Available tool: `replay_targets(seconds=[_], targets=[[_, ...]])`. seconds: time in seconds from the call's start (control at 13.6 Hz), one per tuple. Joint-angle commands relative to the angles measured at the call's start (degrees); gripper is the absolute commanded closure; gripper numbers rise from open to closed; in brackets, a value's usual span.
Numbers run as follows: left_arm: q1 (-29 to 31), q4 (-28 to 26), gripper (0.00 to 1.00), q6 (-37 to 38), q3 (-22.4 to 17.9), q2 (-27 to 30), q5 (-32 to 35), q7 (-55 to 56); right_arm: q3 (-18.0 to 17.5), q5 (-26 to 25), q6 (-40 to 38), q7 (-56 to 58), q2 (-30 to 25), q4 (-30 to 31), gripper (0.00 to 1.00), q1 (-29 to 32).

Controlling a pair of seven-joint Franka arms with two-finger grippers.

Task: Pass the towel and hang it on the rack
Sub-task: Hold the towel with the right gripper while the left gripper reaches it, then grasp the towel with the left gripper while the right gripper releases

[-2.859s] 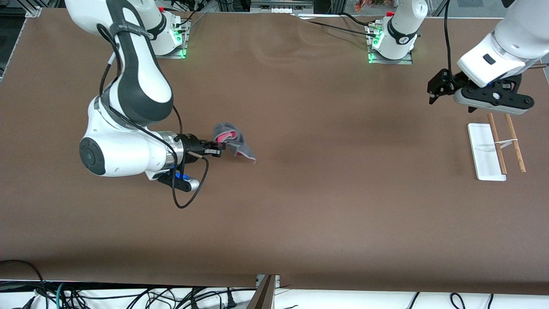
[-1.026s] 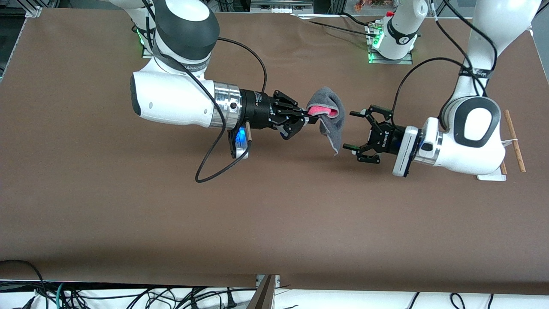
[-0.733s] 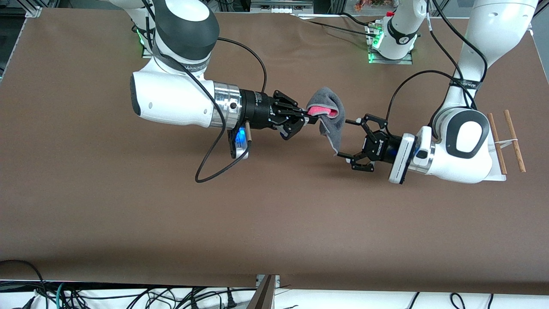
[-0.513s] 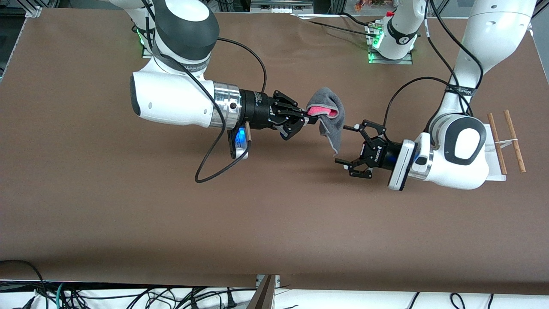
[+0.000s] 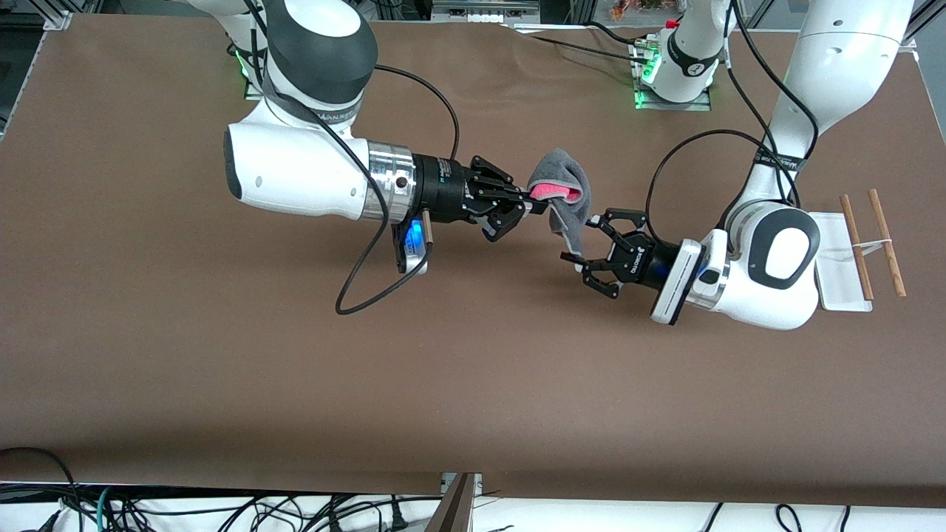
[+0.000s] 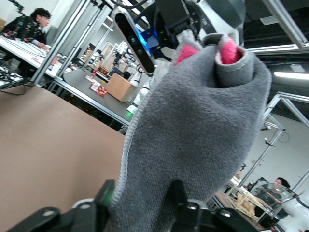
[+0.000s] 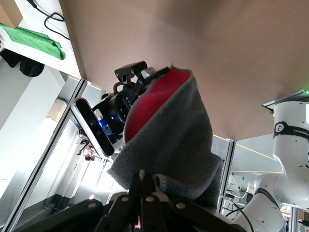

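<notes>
Brown counter (image 5: 473, 369) fills the scene, bare across its middle. Over that middle, the right gripper (image 5: 533, 207) holds the towel (image 5: 565, 199) in the air, fingers clamped on its upper fold. The left gripper (image 5: 584, 244) has its fingers apart around the towel's hanging lower edge, not closed. The handover looks about to happen; hanging is not yet done. The rack (image 5: 850, 251) stands near the counter's edge at the left arm's end, with open room between.
</notes>
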State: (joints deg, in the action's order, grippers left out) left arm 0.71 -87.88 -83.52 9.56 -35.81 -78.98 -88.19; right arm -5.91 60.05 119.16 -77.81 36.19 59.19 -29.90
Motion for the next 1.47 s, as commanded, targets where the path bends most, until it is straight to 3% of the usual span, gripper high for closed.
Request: replay_targets(seconds=[0.0, 0.37, 0.59, 0.66, 0.73, 0.95, 1.17, 1.39], targets=[[0.4, 1.4, 1.0, 2.4, -0.2, -0.9, -1.3, -0.4, -0.2, 0.3, 0.5, -0.8, -0.6, 0.1, 1.0, 0.1], [1.1, 2.0, 1.0, 2.4, -0.3, -0.6, -0.7, -0.1, -0.3, 0.4, 1.4, -0.8, -0.5, 0.1, 0.99, 0.1], [2.7, 2.3, 1.0, 3.0, -0.8, 0.4, 1.4, 2.2, -0.3, 0.4, 1.8, -0.8, -0.5, 0.1, 0.62, 0.1], [3.4, 3.1, 1.0, 3.4, -0.8, 1.3, 4.0, 4.3, -0.3, 0.4, 1.7, -0.8, -0.6, 0.1, 0.21, 0.1], [4.6, 5.2, 1.0, 4.1, -0.8, 1.5, 7.1, 6.9, -0.2, 0.4, 1.7, -0.7, -0.5, 0.1, 0.0, 0.2], [7.5, 13.1, 1.0, 9.1, -0.9, 1.5, 18.6, 14.6, 0.3, 0.5, 1.2, -0.6, -0.5, 0.1, 0.0, 0.6], [10.6, 20.9, 1.0, 13.6, -0.9, 1.5, 35.2, 16.3, 0.6, -0.2, 0.4, 0.4, -0.6, 0.1, 0.0, 2.3], [13.3, 26.4, 1.0, 17.9, -0.8, 2.3, 54.5, 15.9, 0.6, -5.1, -5.2, 2.6, -0.7, 0.1, 0.0, 6.2]])
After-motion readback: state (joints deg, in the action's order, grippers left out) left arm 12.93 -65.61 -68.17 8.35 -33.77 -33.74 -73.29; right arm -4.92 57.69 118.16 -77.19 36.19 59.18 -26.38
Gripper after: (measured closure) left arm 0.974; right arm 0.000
